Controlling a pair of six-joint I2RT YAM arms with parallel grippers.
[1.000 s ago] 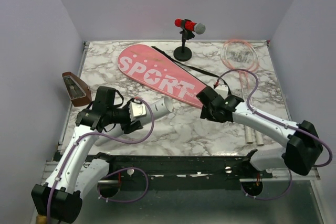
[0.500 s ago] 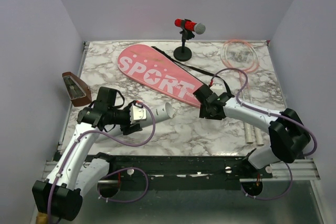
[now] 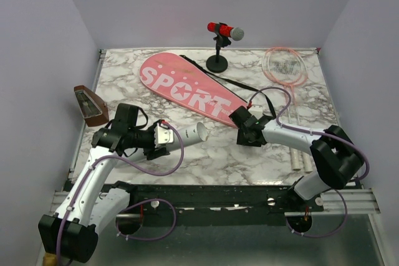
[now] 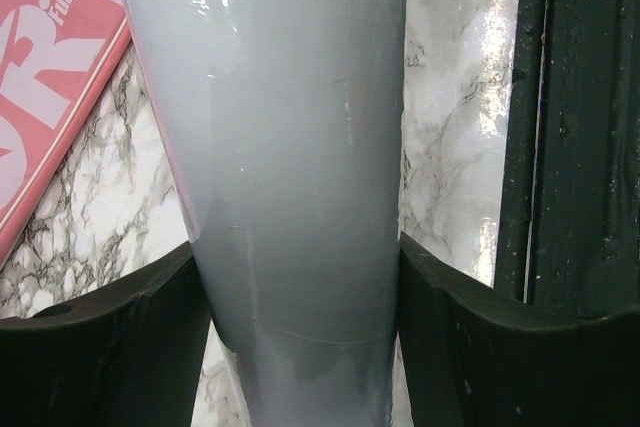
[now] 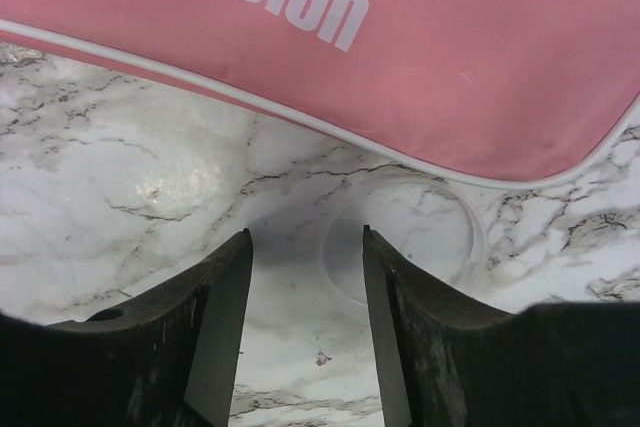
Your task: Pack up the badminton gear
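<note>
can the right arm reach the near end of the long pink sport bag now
Probably yes: the right gripper hangs open short of the long pink fabric bag; only a flat clear ring lies on the marble between.

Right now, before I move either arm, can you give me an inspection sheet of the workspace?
Surface: marble table.
Job's things: white tube held; pink bag flat mid-table; two rackets at right side.
Clutter: red microphone at back; brown box at left edge; faint clear ring beside bag.
Grippers: left gripper shut on white tube; right gripper open, empty, over marble by bag's end.
Cables: purple cables loop along both arms; no snag seen.
Surroundings: plain walls on three sides.
</note>
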